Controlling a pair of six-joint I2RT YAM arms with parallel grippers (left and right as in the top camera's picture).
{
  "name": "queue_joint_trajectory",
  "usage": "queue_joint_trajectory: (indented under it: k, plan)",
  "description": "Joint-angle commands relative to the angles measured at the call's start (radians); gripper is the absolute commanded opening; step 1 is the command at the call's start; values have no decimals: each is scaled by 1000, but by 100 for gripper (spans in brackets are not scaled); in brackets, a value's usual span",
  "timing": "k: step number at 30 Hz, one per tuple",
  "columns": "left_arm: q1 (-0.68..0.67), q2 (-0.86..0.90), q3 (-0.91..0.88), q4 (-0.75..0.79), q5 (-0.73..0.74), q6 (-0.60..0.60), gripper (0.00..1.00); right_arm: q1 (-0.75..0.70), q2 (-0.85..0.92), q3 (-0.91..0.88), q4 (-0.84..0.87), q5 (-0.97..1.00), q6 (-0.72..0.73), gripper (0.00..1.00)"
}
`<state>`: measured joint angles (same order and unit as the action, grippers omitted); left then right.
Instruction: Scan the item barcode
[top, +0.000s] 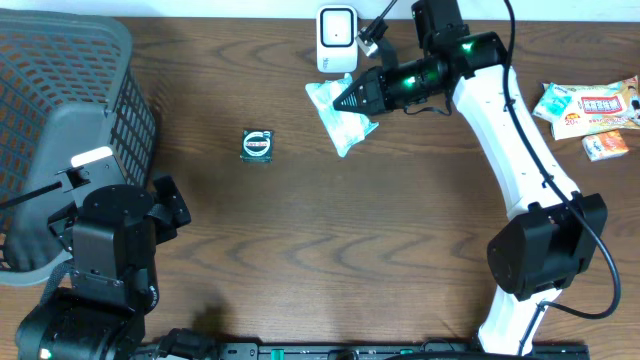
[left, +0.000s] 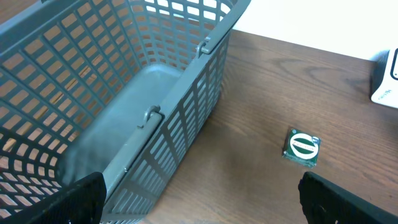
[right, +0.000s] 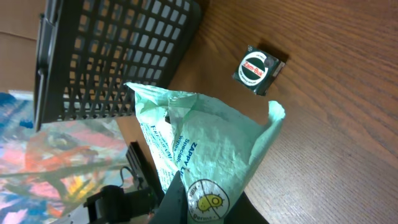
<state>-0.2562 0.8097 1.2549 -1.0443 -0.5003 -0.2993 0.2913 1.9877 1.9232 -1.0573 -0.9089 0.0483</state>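
My right gripper (top: 347, 99) is shut on a pale green wipes packet (top: 340, 118), holding it just below the white barcode scanner (top: 337, 38) at the table's far edge. In the right wrist view the packet (right: 205, 143) sticks out from between the right gripper's (right: 210, 208) jaws, its printed side facing the camera; no barcode shows. My left gripper (left: 202, 198) stands open and empty at the near left, beside the grey basket (left: 124, 93). A small dark green box (top: 258, 145) lies on the table between the two arms.
The grey mesh basket (top: 60, 110) fills the left side of the table. Several snack packets (top: 590, 105) lie at the right edge. The small green box (left: 303, 148) sits ahead and to the right of the left gripper, the scanner (left: 385, 84) beyond it.
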Motion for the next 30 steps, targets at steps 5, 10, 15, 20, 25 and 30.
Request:
queue_joint_trajectory:
  k: [5, 10, 15, 20, 25, 30]
  plan:
    - [2, 0, 10, -3, -9, -2, 98, 37, -22, 12, 2, 92, 7, 1]
    - [2, 0, 10, -3, -9, -2, 98, 48, -22, 10, 2, 212, 7, 1]
    - [2, 0, 10, -2, -9, -2, 98, 72, -22, -14, 2, 690, 154, 1]
    - [2, 0, 10, -3, -9, -2, 98, 117, -22, -84, 21, 1109, 229, 1]
    - [2, 0, 10, -2, -9, -2, 98, 142, -22, -232, 136, 1283, 229, 1]
    - [2, 0, 10, -3, -9, -2, 98, 160, -22, -389, 253, 1516, 229, 1]
